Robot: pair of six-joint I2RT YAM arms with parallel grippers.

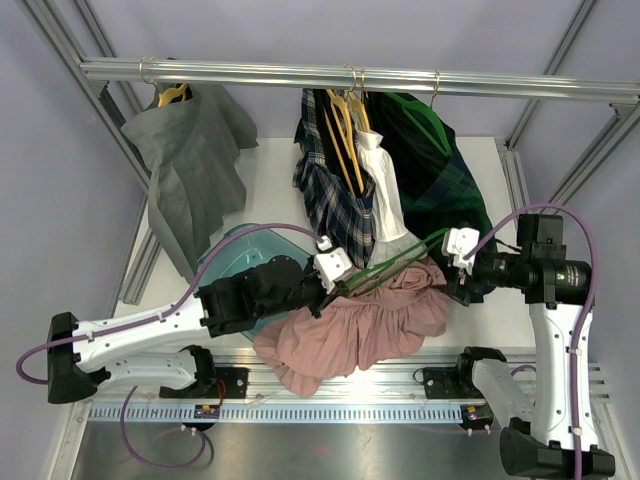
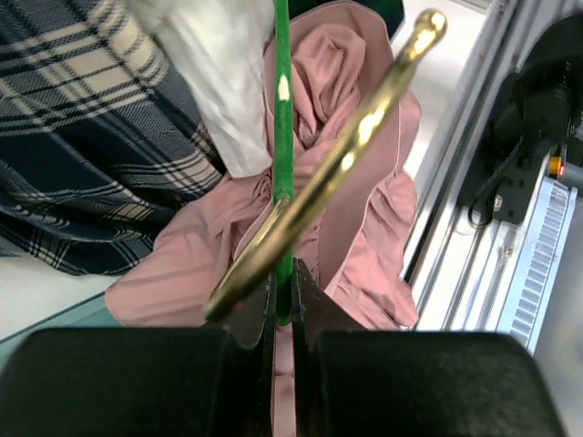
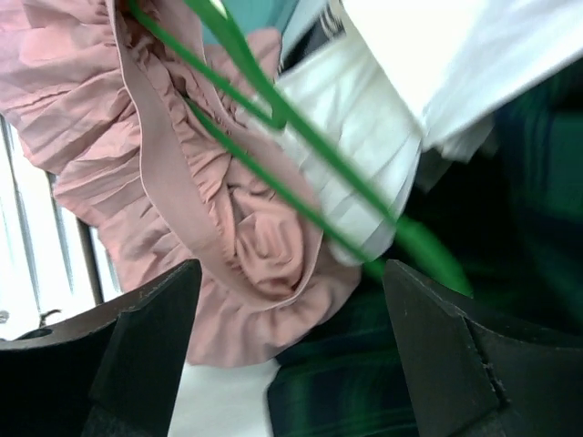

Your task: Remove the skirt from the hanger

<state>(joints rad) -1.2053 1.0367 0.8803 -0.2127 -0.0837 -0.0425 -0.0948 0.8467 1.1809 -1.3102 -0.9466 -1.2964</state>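
Skirt (image 1: 350, 330) — pink, heaped at the table's (image 1: 270, 190) near edge between both arms, green hanger (image 1: 385, 268) across its far side. Left gripper (image 2: 282, 291) clamped shut on hanger wire. Right gripper (image 3: 287, 273) wide apart — grips nothing, just right of skirt.

Pink skirt (image 1: 350, 330): soft matt cloth, gathered ruffles, smooth flat waistband. Hanger (image 2: 282, 137): green, smooth, looks plastic or coated. Hook (image 2: 360, 141): glossy gold metal. Plaid skirt (image 2: 82, 137): woven matt cloth. Grey skirt (image 1: 190, 170): matt pleated cloth. White cloth (image 3: 364, 137): thin, pleated, matt. Back hangers (image 1: 345, 130): pale wood, smooth. Rail (image 1: 300, 75): brushed silver metal. Left fingers (image 2: 118, 382), right fingers (image 3: 146, 346): matt black plastic. Table (image 1: 270, 180): white, smooth.
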